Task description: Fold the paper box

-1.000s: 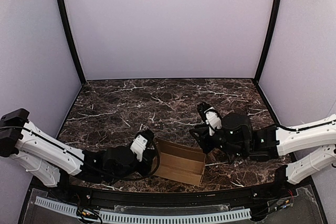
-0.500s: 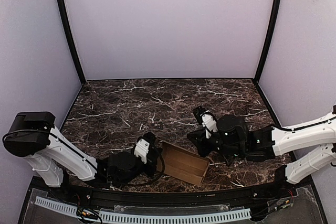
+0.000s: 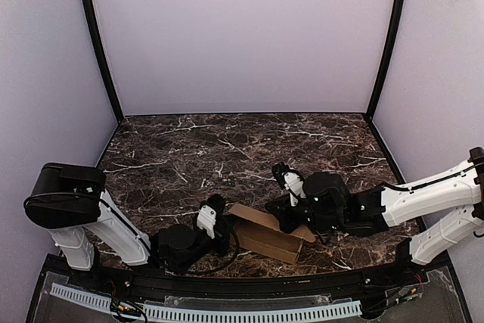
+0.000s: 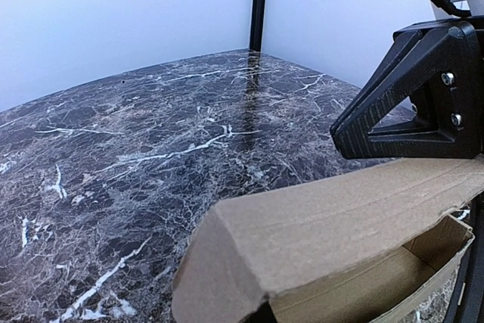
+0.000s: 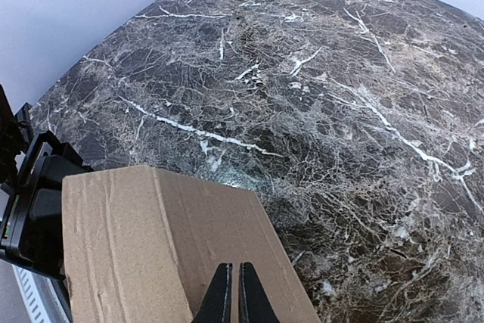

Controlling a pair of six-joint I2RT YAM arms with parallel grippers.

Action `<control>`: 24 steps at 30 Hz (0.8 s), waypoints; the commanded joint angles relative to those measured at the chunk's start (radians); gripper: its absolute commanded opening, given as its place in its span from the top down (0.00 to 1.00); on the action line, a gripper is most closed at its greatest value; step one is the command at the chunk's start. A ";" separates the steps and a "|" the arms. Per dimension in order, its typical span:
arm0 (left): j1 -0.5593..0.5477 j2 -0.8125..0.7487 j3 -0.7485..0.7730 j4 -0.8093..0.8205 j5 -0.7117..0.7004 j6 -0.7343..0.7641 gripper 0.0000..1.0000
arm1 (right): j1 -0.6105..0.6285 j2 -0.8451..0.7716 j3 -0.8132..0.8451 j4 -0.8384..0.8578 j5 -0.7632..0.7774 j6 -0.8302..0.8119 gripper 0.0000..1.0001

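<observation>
The paper box [image 3: 261, 236] is brown cardboard, partly closed near the table's front edge between both arms. My left gripper [image 3: 224, 226] is at its left end. In the left wrist view the paper box [image 4: 333, 225] fills the lower right with its open inside showing, and my own fingers are hidden beneath it. My right gripper [image 3: 286, 215] is over the box's right end. In the right wrist view the right gripper [image 5: 232, 293] is shut, its tips against the creased top panel of the paper box [image 5: 151, 240], with nothing seen between them.
Dark marble table [image 3: 227, 149] runs back to grey walls with black corner posts [image 3: 98, 43]. The right gripper's black triangular frame [image 4: 412, 104] stands just behind the box in the left wrist view. The left arm's black body [image 5: 30, 202] sits at the box's left end.
The right gripper has closed and moved left onto the box's right end. The left arm has swung in lower, and the box has gone from open to partly closed.
</observation>
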 commanded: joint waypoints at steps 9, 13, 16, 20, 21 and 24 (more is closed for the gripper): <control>-0.003 0.017 -0.043 -0.099 0.036 -0.089 0.85 | 0.029 0.051 -0.039 0.085 -0.023 0.075 0.97; -0.003 0.010 -0.053 -0.104 0.034 -0.109 0.79 | 0.035 0.066 -0.048 0.108 -0.028 0.086 0.98; -0.003 -0.001 -0.057 -0.104 0.033 -0.114 0.76 | 0.039 0.079 -0.050 0.118 -0.032 0.093 0.98; -0.003 -0.040 -0.078 -0.112 0.032 -0.118 0.75 | 0.048 0.093 -0.054 0.128 -0.030 0.099 0.98; -0.003 -0.051 -0.089 -0.114 0.027 -0.117 0.73 | 0.049 0.096 -0.056 0.129 -0.030 0.102 0.98; -0.003 -0.102 -0.095 -0.172 0.016 -0.110 0.72 | 0.051 0.099 -0.062 0.136 -0.028 0.106 0.98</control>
